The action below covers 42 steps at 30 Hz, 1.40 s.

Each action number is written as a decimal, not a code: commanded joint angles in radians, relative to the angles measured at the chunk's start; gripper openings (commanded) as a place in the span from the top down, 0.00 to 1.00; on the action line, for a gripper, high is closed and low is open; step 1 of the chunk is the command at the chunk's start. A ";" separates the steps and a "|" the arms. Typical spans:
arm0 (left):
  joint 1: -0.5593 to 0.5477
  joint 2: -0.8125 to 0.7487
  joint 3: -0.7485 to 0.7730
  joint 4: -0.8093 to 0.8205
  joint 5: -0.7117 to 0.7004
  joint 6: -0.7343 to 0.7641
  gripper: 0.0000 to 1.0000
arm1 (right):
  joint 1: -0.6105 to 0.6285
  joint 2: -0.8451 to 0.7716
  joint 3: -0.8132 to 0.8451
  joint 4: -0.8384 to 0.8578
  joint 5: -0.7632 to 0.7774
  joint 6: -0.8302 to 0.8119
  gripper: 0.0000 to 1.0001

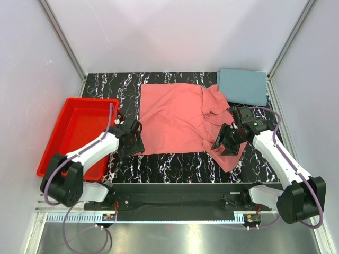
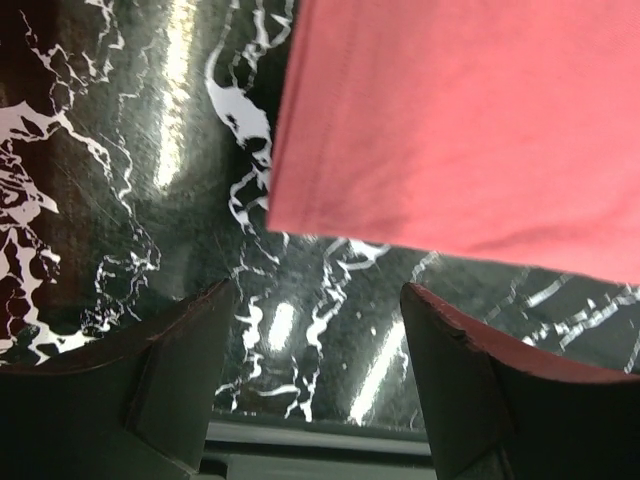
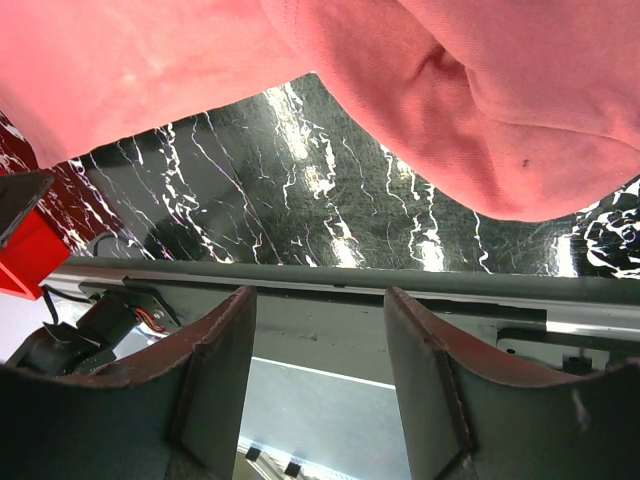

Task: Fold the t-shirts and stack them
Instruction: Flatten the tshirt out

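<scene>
A pink t-shirt [image 1: 177, 119] lies partly spread on the black marbled table, its right side bunched and folded over. A folded grey-blue t-shirt [image 1: 242, 86] lies at the back right corner. My left gripper [image 1: 133, 138] is open and empty at the pink shirt's near left corner [image 2: 290, 215], just off the cloth. My right gripper [image 1: 221, 144] is open and empty over the shirt's bunched right side; the pink cloth [image 3: 470, 110] hangs above my fingers in the right wrist view, and nothing is between them.
A red tray [image 1: 79, 129] stands at the left, over the table's left edge, beside my left arm. Grey walls close in the back and sides. The table's front rail [image 3: 330, 280] runs below the pink shirt.
</scene>
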 commanded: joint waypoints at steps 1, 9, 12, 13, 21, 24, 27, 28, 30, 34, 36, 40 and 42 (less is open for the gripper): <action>0.022 0.052 -0.008 0.089 -0.021 -0.025 0.28 | 0.005 -0.019 0.024 0.021 0.008 0.018 0.39; 0.054 0.123 -0.011 0.157 -0.020 -0.006 0.41 | 0.007 -0.014 0.030 0.011 0.022 0.006 0.39; 0.064 0.153 -0.002 0.175 -0.011 0.012 0.51 | 0.007 -0.010 0.026 0.012 0.025 0.014 0.39; 0.065 0.162 -0.002 0.189 -0.007 0.018 0.56 | 0.007 -0.007 0.024 0.008 0.029 0.017 0.39; 0.091 0.132 0.065 0.136 -0.043 0.100 1.00 | 0.007 0.070 0.038 -0.098 0.172 0.043 0.33; 0.091 -0.021 0.128 0.054 -0.117 0.135 1.00 | 0.007 0.088 0.030 -0.112 0.177 0.046 0.33; 0.091 -0.188 0.205 -0.002 -0.195 0.198 1.00 | 0.007 0.096 0.007 -0.083 0.134 0.055 0.34; 0.091 -0.221 0.258 -0.028 -0.212 0.224 1.00 | 0.007 0.105 -0.013 -0.056 0.119 0.060 0.34; 0.090 -0.227 0.323 -0.085 -0.260 0.236 1.00 | 0.007 0.118 -0.033 -0.022 0.070 0.066 0.34; 0.090 -0.273 0.356 -0.108 -0.280 0.212 1.00 | 0.007 0.203 -0.070 0.063 0.017 0.058 0.35; 0.090 -0.285 0.372 -0.114 -0.284 0.203 1.00 | 0.007 0.237 -0.059 0.071 0.032 0.035 0.35; 0.090 -0.275 0.368 -0.105 -0.257 0.227 1.00 | 0.007 0.302 -0.043 0.087 0.034 0.023 0.35; 0.090 -0.276 0.336 -0.096 -0.220 0.223 1.00 | 0.007 0.305 -0.050 0.106 0.025 0.027 0.35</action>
